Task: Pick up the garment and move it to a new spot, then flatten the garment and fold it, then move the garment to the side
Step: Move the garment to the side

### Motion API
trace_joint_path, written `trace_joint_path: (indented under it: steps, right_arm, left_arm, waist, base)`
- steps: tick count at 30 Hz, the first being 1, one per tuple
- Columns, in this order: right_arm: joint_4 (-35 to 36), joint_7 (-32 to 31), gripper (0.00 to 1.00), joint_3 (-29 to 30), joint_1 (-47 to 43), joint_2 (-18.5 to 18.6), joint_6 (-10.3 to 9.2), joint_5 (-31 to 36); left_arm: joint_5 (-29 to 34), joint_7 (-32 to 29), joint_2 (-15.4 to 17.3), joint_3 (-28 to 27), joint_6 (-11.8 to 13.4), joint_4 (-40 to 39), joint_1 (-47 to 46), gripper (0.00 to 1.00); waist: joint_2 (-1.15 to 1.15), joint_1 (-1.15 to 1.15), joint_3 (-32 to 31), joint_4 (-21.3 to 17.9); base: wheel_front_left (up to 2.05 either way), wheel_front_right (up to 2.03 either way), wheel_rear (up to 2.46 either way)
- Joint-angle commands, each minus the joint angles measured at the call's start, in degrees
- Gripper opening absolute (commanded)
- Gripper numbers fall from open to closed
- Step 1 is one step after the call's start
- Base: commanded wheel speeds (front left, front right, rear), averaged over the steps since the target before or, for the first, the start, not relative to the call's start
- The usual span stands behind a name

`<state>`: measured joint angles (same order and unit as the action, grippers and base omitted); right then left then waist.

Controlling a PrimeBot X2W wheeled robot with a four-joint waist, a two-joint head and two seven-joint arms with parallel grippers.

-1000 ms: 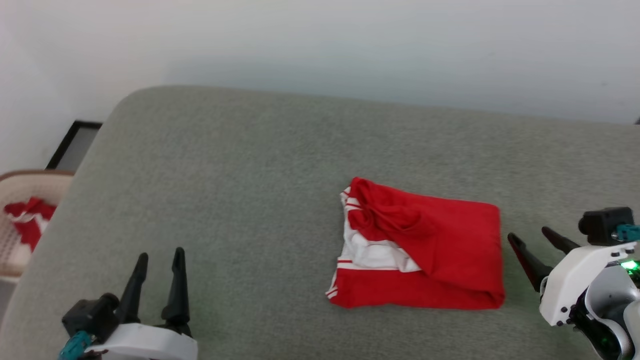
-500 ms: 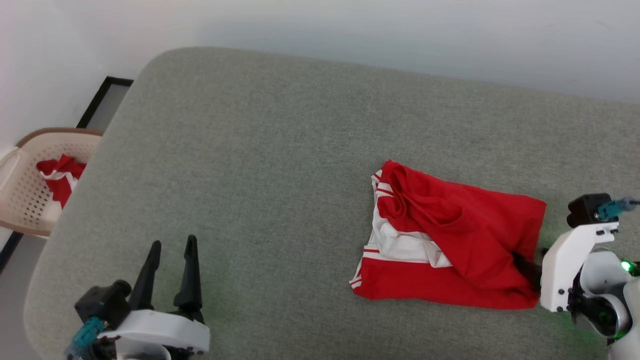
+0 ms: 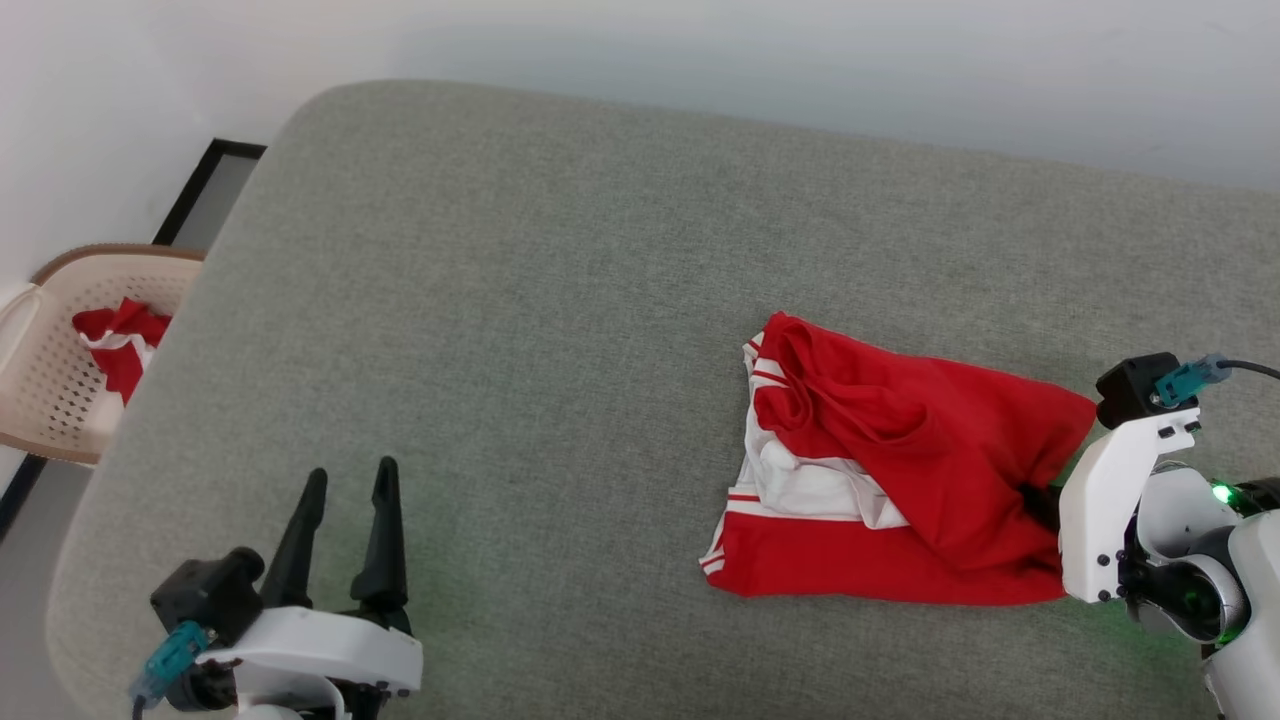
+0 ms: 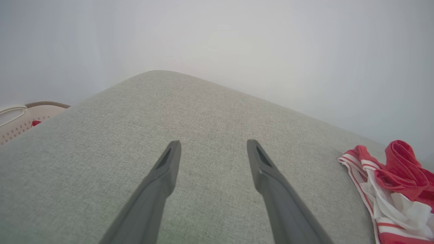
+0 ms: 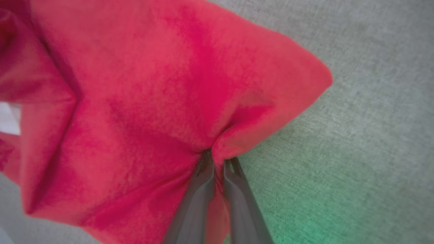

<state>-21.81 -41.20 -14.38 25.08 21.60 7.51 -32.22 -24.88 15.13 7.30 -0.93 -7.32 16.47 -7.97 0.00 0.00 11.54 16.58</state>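
Garment [image 3: 900, 470] is lying folded and rumpled on the right half of the grey padded worktop [image 3: 550, 300]. It is showing red cloth on top, with a white layer and red-white stripe trim peeking out toward the worktop's middle. The right tool [image 5: 217, 156] is pinching its red edge toward the worktop's right end, bunching it. The left tool [image 3: 350, 470] is hovering spread and empty over the worktop's near left corner.
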Motion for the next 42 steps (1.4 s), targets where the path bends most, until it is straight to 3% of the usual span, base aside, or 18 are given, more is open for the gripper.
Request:
trace_joint_path:
  steps: [1, 11, 18, 31, 42]
  right_arm:
    - [-0.9, 0.3, 0.00, -0.7, -0.2, -0.1, -0.05, -0.3]
    - [2.0, 0.6, 0.00, -1.9, 3.2, 4.2, -0.06, -1.0]
    - [5.3, 0.8, 0.00, -3.0, 5.5, 8.4, -0.05, -1.4]
    - [8.7, 4.5, 0.00, -4.2, 11.8, 16.1, -0.05, -1.0]
    - [6.1, 13.5, 0.00, -8.1, 18.7, 22.6, -0.05, 0.7]
  left_arm:
    - [-0.4, -0.1, 0.2, -0.1, -0.2, 0.1, -0.5, 1.00]
    - [0.1, -0.1, 1.4, 0.8, -0.2, -1.1, -1.3, 1.00]
    - [0.1, -0.1, 2.2, 3.3, -0.2, -2.7, -3.9, 1.00]
    - [0.1, 0.0, 5.2, 8.8, -0.2, -3.9, -11.8, 1.00]
    - [-0.6, -0.1, 9.6, 14.1, -0.2, -3.5, -18.9, 1.00]
  waist:
    - [0.00, 0.00, 0.0, -0.2]
    - [0.00, 0.00, -0.4, -2.6]
    - [0.00, 0.00, 1.2, -6.4]
    - [0.00, 0.00, 6.8, -17.2]
    - [0.00, 0.00, 12.2, -26.0]
  base:
    - [0.00, 0.00, 0.00]
    - [0.00, 0.00, 0.00]
    - [0.00, 0.00, 0.00]
    - [0.00, 0.00, 0.00]
    - [0.00, 0.00, 0.00]
